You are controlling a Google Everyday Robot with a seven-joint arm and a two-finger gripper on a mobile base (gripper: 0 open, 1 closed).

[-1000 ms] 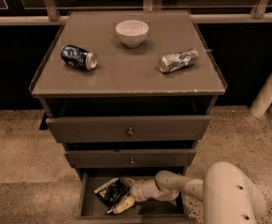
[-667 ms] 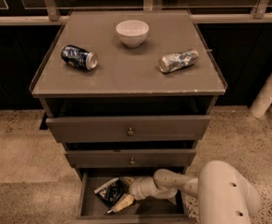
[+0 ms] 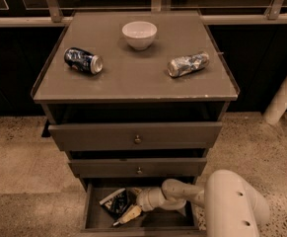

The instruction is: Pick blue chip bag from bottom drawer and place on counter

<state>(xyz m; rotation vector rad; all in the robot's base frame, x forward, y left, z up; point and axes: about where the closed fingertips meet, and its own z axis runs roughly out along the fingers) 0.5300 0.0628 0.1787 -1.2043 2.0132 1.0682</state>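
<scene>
The pale two-finger hand [image 3: 128,214] is down inside the wide, deep, grey-brown bottom drawer [image 3: 88,207], which is pulled open. It sits at the end of a white, rounded arm [image 3: 182,194] that comes in from the right and points toward the drawer's front left. The hand is spread wide open. Right against it, on the side away from the arm and a little further back, lies the small crumpled dark navy blue chip bag [image 3: 115,201] with white edges. The bag rests on the drawer floor in the left half, and the hand does not grip it but only lies beside it. Apart from the hand, the bag is the only thing seen in this drawer. Directly above the hand is the shallow grey-brown middle drawer [image 3: 108,168] with its small round knob [image 3: 139,170]. Above that is the shallow top drawer [image 3: 93,136], which stands a little forward of the cabinet, and the insides of both are hidden. Higher still, well apart from the hand, is the flat grey-brown rectangular table [image 3: 133,80] with a slightly raised rim. It carries a dark blue soda can [image 3: 83,60] on its side up to the left, a round white ceramic bowl [image 3: 139,34] straight above at the back with a plain white inside, and a crushed silver can [image 3: 188,64] on its side up to the right.
</scene>
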